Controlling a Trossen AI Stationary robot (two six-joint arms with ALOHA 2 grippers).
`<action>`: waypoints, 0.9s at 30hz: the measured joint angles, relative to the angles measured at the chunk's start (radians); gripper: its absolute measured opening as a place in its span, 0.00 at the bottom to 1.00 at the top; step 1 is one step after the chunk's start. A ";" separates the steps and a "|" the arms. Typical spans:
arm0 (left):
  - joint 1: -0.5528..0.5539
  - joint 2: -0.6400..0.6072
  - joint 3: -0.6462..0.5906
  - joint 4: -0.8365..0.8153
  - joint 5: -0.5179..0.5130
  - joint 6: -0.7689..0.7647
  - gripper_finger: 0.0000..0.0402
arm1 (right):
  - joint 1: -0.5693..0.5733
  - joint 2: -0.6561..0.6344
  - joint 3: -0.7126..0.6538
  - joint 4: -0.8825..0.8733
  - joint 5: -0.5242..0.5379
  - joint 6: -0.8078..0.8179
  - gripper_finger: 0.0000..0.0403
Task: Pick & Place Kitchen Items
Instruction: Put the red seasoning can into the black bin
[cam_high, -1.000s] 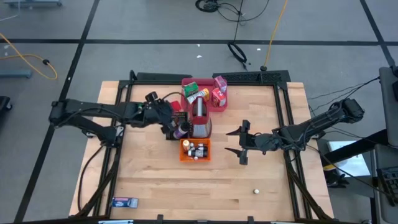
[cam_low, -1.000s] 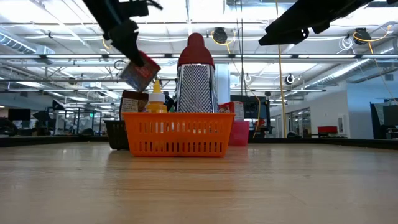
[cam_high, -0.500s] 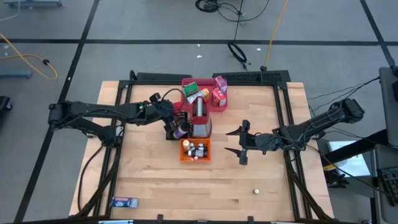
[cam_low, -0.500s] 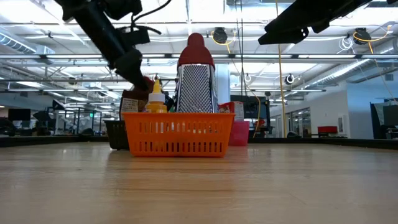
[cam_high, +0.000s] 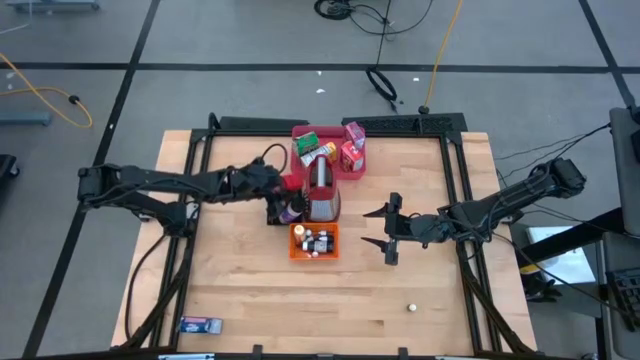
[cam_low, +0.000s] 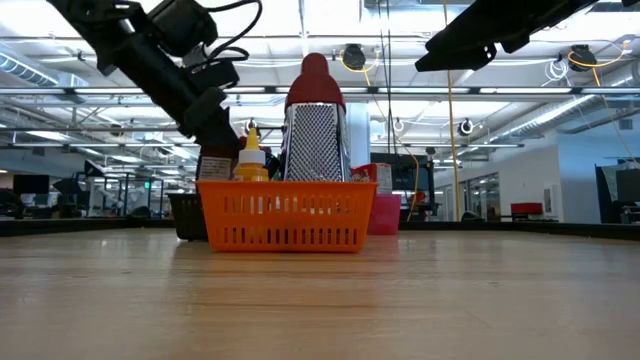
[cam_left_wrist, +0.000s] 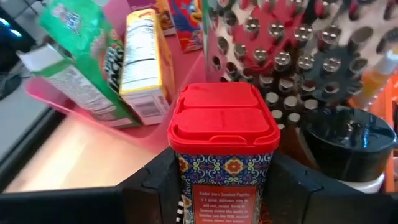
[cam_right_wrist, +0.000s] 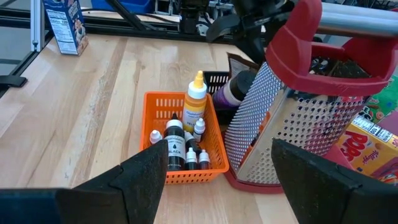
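My left gripper (cam_high: 281, 191) is shut on a small spice jar (cam_left_wrist: 222, 134) with a red lid and a patterned label. It is just left of the red-and-silver grater (cam_high: 321, 190), over the black basket (cam_low: 185, 215). In the low view the gripper (cam_low: 216, 128) hides the jar. Behind the grater, green (cam_left_wrist: 81, 62), yellow (cam_left_wrist: 146, 59) and red cartons lie in the pink tray (cam_high: 300, 133). Several little bottles stand in the orange basket (cam_low: 285, 215). Right of that basket my right gripper (cam_high: 388, 228) hangs open and holds nothing. My left gripper pinches the jar's two opposite sides (cam_left_wrist: 180, 165) below the red lid, between its two fingers. The fingers come from the table's left, slanting down. The jar stands upright in the hold; its bottom is out of view, so whether it rests on anything I cannot tell.
A dark-capped purple bottle (cam_left_wrist: 354, 140) stands in the black basket close beside the jar. A blue box (cam_high: 199, 324) lies near the table's near left corner and a small white ball (cam_high: 411, 308) lies near the front right. Bare wood stretches along the near side.
My left gripper has come down with the spice jar and gone a little toward the grater, tipping from steeply downward to flatter. The jar, tilted and high above the baskets before, is now low behind the yellow-capped bottle by the black basket.
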 joint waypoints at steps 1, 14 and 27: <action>0.000 0.000 -0.011 0.016 0.004 -0.001 0.45 | 0.000 0.000 0.000 0.000 0.000 0.000 0.69; 0.000 0.000 -0.088 0.131 0.007 -0.032 0.44 | 0.000 0.000 0.000 0.000 0.000 0.000 0.69; 0.000 0.000 -0.088 0.139 0.000 -0.076 0.55 | 0.000 0.000 0.000 0.000 0.000 -0.003 0.69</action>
